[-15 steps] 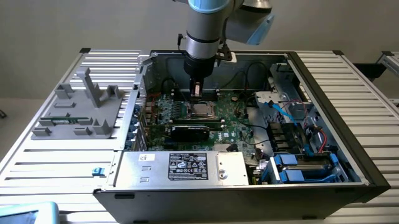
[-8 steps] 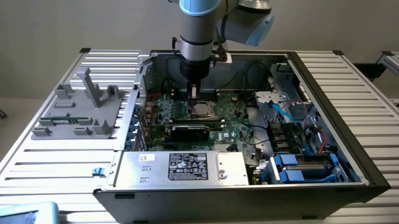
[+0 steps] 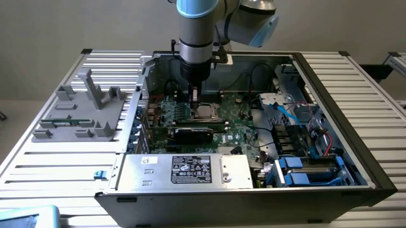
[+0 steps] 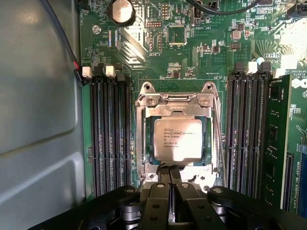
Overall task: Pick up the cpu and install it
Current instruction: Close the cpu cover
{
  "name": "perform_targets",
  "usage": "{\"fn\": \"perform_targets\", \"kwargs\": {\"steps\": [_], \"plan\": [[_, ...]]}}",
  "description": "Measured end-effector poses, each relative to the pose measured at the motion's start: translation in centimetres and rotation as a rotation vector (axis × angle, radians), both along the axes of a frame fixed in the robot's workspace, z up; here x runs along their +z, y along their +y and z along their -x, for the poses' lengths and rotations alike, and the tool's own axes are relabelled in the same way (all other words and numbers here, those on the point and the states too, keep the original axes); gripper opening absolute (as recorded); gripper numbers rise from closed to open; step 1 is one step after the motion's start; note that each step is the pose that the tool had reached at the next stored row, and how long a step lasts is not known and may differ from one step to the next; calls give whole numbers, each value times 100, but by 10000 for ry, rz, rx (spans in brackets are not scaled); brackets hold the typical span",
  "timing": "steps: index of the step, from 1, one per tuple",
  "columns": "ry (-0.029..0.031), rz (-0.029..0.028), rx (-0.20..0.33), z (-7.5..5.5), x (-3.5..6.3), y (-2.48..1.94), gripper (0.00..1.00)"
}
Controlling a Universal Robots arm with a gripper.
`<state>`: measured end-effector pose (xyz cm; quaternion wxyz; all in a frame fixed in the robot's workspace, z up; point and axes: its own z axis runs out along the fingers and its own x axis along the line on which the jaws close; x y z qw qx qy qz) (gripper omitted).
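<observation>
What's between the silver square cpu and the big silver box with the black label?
A black rectangular expansion card, standing on the green motherboard; the exterior view shows it.

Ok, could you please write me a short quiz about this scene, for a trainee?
1. Which round silver part sits on the motherboard?
2. Where is the cpu? A: in the air, held by the pincer. B: in the metal socket frame. C: loose on the motherboard, far from the frame.
3. True or false: the pincer stands wide open.
Key: 1 the coin battery; 2 B; 3 false, it is shut.
</observation>
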<state>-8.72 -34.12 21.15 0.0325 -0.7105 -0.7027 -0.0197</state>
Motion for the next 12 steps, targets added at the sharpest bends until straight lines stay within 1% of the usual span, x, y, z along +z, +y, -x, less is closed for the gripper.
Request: {"fn": "perform_targets", "kwargs": {"steps": [2,7,10,12], "plan": [[-11,-1,0,2,-5,-2,11],[-137,-1,-1,25,-25,-2,11],[-265,0,-1,51,-37,-4,11],[-326,-2,-1,62,-44,-5,11]]}}
